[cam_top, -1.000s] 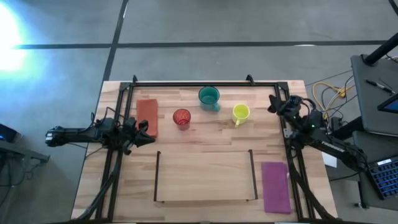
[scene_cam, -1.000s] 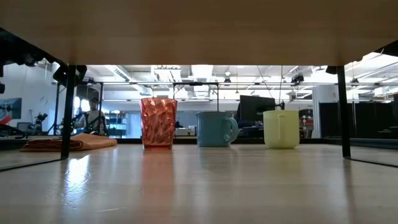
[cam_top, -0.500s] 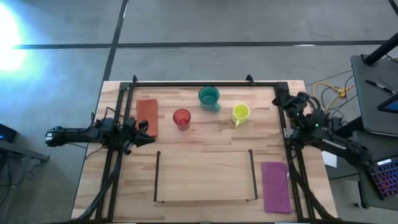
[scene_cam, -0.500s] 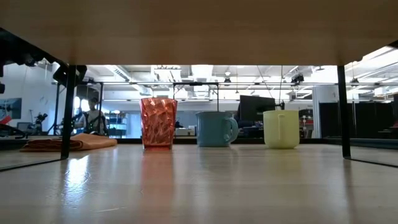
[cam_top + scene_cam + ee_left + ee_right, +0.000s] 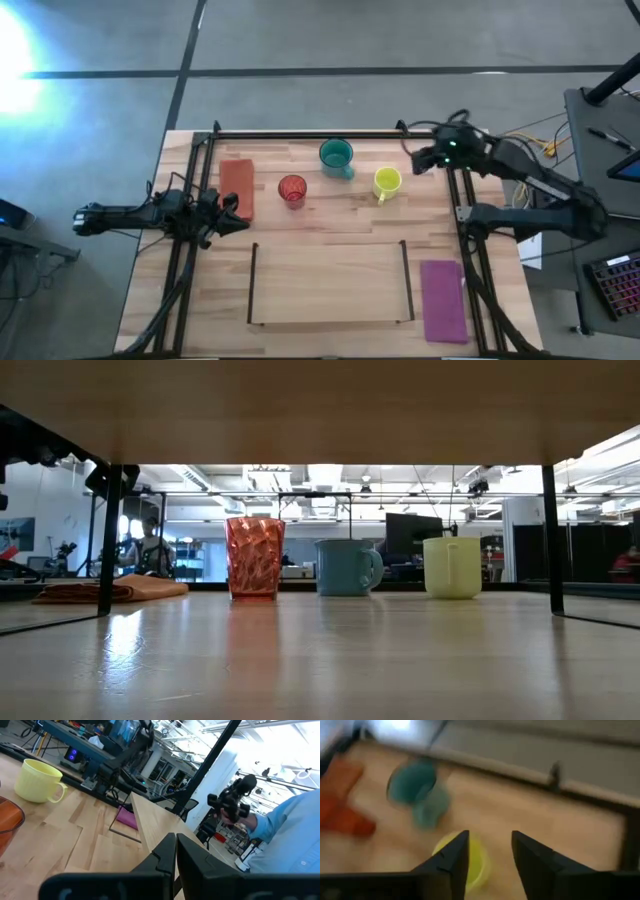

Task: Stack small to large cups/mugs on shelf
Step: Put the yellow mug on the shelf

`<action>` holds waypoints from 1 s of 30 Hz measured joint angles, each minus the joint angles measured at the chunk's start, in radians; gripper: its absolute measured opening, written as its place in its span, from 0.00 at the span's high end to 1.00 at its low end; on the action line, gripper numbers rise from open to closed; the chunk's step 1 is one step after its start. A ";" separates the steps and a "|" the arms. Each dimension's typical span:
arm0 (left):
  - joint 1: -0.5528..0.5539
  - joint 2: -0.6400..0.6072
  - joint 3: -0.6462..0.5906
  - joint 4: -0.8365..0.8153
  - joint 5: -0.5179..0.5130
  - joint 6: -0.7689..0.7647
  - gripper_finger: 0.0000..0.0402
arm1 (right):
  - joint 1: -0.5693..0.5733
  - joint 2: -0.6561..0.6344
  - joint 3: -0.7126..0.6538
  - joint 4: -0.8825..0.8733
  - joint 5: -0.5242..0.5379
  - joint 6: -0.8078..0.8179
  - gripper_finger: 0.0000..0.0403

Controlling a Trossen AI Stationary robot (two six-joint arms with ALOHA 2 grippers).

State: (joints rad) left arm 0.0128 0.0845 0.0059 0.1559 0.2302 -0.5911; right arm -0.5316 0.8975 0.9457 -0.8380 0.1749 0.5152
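Three cups (image 5: 336,155) unstacked, right end effector (image 5: 418,160) open near yellow mug (image 5: 387,182)

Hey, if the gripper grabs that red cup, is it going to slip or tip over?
The red cup looks like thin translucent plastic, so it is probably light and could flex under a squeeze. It has no handle and tapers toward its base, so a push near the rim may tip it. Its faceted wall might give the fingers some grip, though it looks glossy.
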 joint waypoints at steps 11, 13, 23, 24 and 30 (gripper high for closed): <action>0.000 0.000 0.000 0.000 0.000 0.000 1.00 | -0.002 0.199 -0.044 0.005 -0.160 0.059 0.51; 0.000 0.000 0.000 0.000 0.000 0.000 1.00 | -0.002 0.227 -0.046 0.004 -0.158 0.091 0.51; 0.000 0.000 0.000 0.000 0.000 0.000 1.00 | -0.002 0.429 -0.046 0.026 -0.062 0.110 0.51; 0.000 0.000 0.000 0.000 0.000 0.000 1.00 | -0.002 0.450 -0.046 0.036 -0.061 0.108 0.51; 0.000 0.000 0.000 0.000 0.000 0.000 1.00 | -0.002 0.567 -0.046 0.070 -0.061 0.094 0.51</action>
State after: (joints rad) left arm 0.0128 0.0847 0.0063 0.1558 0.2302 -0.5911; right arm -0.5331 1.4640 0.8997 -0.7681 0.1142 0.6094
